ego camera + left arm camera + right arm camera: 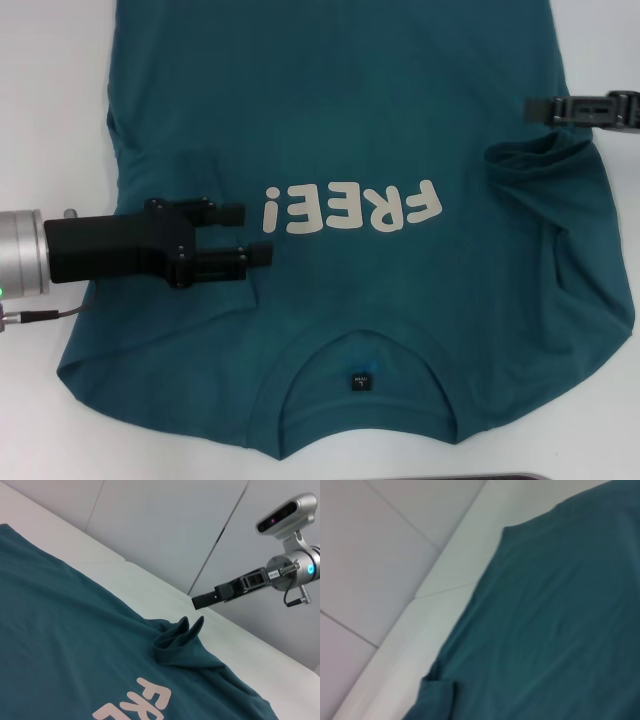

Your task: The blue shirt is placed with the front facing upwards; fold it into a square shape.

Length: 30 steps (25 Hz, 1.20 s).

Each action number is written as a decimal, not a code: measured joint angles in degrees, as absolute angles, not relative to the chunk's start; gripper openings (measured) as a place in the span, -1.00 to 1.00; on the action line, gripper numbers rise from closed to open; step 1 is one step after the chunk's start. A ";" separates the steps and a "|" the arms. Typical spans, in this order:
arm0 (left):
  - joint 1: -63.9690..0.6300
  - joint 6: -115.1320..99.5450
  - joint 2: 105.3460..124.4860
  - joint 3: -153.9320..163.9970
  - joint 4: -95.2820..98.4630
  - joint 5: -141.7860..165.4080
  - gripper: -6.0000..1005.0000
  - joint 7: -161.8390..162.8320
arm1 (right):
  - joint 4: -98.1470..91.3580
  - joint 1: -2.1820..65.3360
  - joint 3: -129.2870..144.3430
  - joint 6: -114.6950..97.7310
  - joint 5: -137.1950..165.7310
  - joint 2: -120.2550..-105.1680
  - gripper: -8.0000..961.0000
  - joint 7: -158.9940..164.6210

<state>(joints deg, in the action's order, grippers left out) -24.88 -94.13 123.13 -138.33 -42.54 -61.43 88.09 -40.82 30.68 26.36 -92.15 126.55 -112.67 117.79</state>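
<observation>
The blue shirt (350, 120) lies spread on the white table, front up, with its white "FREE!" lettering (350, 208) and its collar and neck label (361, 382) toward me. My left gripper (240, 235) hovers open over the shirt's left chest, beside the lettering, with nothing between its fingers. My right gripper (530, 108) is at the shirt's right edge, open and holding nothing. Just below it the right sleeve (525, 155) is bunched into a raised fold. The left wrist view shows that fold (177, 635) close under the right gripper (197, 601). The right wrist view shows mostly flat shirt (560, 630).
The white table (50, 100) shows bare at the left and along the right of the shirt. A pale panelled wall (165, 525) rises behind the table's far edge. A dark strip (480, 477) lines the near edge.
</observation>
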 joint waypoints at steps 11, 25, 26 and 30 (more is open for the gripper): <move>-24.87 -94.39 123.13 -138.34 -42.53 -61.43 0.53 88.13 | -42.31 25.07 22.06 -90.37 126.57 -111.20 0.51 114.95; -24.94 -94.27 123.13 -138.34 -42.53 -61.42 0.53 88.14 | -41.88 24.94 24.01 -84.45 128.61 -112.80 0.49 111.78; -24.94 -94.23 123.13 -138.34 -42.54 -61.41 0.53 88.13 | -41.88 25.00 24.40 -84.30 128.62 -112.93 0.49 111.61; -24.96 -94.14 123.13 -138.34 -42.54 -61.38 0.53 88.08 | -41.91 25.21 25.94 -83.94 128.66 -113.36 0.48 110.89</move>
